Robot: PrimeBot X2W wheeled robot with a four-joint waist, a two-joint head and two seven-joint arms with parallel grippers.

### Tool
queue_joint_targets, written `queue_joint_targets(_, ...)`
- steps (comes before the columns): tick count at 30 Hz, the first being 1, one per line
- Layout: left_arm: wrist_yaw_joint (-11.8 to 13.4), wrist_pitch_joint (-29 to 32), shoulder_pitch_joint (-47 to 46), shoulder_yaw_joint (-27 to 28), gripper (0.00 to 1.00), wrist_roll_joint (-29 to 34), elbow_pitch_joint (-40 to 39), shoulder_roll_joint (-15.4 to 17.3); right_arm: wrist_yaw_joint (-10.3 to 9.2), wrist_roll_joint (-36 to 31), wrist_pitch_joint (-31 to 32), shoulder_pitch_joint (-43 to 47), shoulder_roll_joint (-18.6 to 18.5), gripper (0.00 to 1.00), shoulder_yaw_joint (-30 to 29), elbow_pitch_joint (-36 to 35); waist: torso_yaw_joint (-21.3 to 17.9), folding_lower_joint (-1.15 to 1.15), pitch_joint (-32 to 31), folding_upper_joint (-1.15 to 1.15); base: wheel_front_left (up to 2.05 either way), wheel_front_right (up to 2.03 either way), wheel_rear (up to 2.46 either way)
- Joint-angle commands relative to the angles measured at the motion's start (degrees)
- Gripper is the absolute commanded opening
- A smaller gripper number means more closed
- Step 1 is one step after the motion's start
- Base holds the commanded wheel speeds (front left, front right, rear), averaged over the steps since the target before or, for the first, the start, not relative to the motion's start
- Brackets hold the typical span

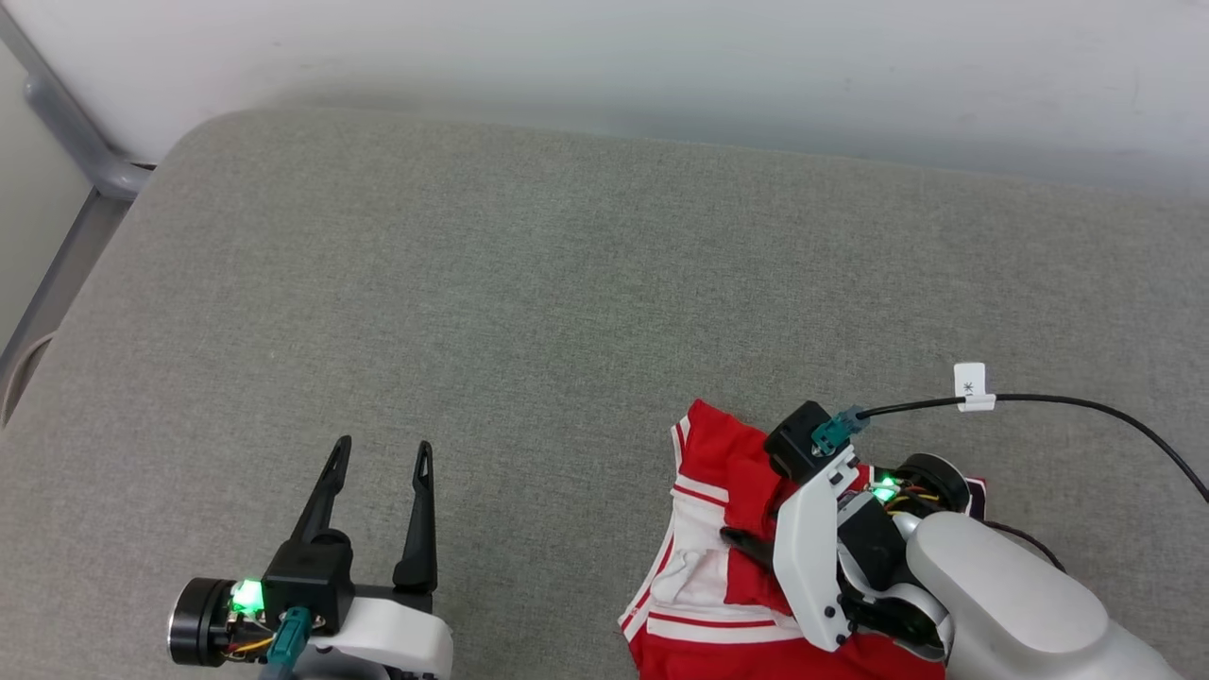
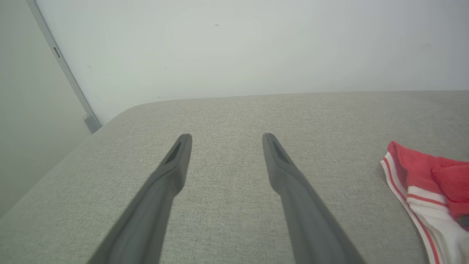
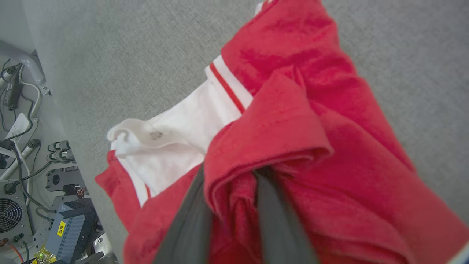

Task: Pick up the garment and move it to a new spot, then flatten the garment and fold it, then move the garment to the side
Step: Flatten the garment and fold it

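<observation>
The garment [image 1: 715, 451] lies crumpled on the grey cushioned surface [image 1: 529, 283] at the lower right of the head view, red with a white sleeve [image 1: 694, 557] and striped trim. My right gripper [image 1: 744, 542] reaches into it from the right. In the right wrist view, its two dark fingers [image 3: 190, 220] stand close together with a red fold pinched between them, and the garment [image 3: 293, 110] drapes over their tips, hiding my right gripper [image 3: 231, 172] there. My left gripper [image 1: 384, 444] rests open at the lower left, nothing between its fingers. The left wrist view shows my left gripper [image 2: 226, 137] over bare cushion, the garment [image 2: 414, 168] far right.
A white wall [image 1: 661, 66] backs the surface, and a grey metal frame [image 1: 76, 142] runs down the left. A black cable with a white tag [image 1: 973, 387] arcs over the right side. Electronics and cables [image 3: 55, 227] sit on the floor below the surface's near edge.
</observation>
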Motion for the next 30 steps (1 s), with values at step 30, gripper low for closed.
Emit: queue_joint_targets(30,-0.12,-0.12,4.73,1.22,1.0,0.98,0.19,1.19,-0.06,-31.26,-36.94,23.5,4.63,1.0,-43.83,-18.05,-10.0,0.0,-8.03,0.0,0.0,0.0,0.0)
